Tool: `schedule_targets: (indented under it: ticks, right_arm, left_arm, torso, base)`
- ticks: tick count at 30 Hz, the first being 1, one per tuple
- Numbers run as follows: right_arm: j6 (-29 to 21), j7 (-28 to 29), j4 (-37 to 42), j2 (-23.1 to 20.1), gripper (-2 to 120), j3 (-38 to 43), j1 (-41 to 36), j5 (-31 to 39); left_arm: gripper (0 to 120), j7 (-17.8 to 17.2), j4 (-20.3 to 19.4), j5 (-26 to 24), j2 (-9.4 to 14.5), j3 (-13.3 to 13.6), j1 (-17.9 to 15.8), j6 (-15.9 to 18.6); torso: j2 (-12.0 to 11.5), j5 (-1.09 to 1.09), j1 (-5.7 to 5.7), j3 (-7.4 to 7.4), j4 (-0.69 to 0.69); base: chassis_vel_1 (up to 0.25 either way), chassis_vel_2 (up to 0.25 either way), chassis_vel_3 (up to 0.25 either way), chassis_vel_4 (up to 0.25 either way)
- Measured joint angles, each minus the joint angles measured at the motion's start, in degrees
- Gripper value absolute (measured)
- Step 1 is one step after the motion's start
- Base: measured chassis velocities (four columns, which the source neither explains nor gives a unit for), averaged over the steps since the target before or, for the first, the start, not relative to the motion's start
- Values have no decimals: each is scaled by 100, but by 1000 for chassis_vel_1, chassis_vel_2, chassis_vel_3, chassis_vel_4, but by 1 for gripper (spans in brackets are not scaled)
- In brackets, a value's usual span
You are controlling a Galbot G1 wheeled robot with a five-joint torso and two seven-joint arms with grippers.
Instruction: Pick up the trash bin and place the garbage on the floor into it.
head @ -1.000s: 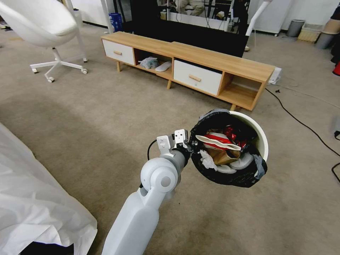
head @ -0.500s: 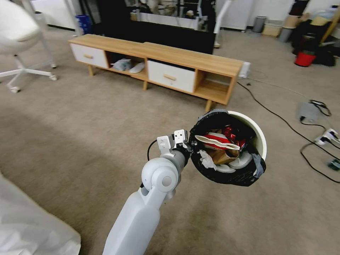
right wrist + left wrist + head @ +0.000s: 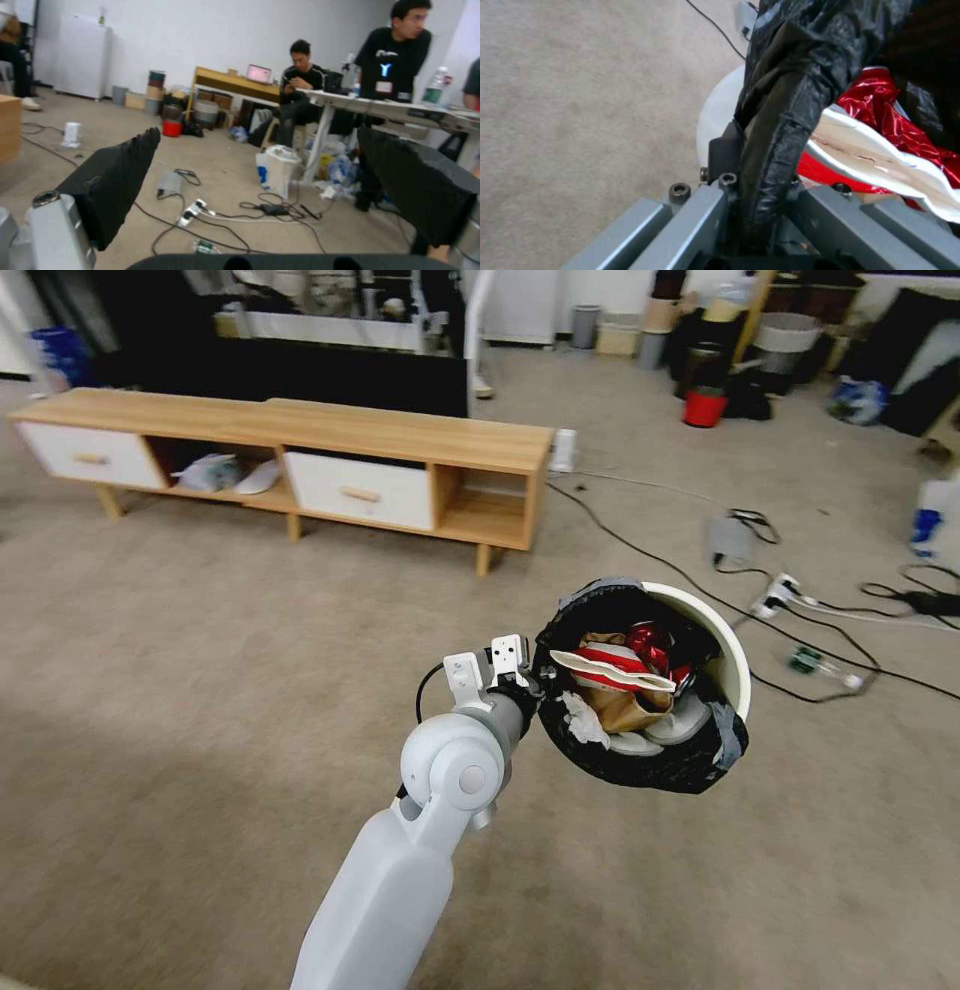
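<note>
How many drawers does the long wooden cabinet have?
2. One white drawer is at the cabinet's left end; the other drawer sits near the middle, between two open shelves. The far left end is cut off, so more may be hidden.

Crinkly glossy black plastic bag [image 3: 690, 770], matt carpet [image 3: 200, 670].

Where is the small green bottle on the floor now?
In the head view the bottle lies on the carpet at the right, beside the black cables, to the right of the bin held by the left tool.
</note>
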Motion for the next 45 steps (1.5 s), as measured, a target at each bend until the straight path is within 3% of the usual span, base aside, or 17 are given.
schedule_targets:
  ticks: [5, 45]
  right_arm:
    - [5, -7, -8, 16, 100, -38, 19, -9]
    - [59, -56, 232, 215, 100, -284, 37, -303]
  left_arm:
    - [0, 0, 28, 17, 2, -26, -8, 0]
    - [0, -127, -98, 62, 104, -5, 139, 47]
  torso:
    - [0, 0, 0, 0, 5]
    - [0, 0, 0, 0, 2]
  base:
    - [-7, -11, -12, -5]
    - [-2, -2, -5, -3]
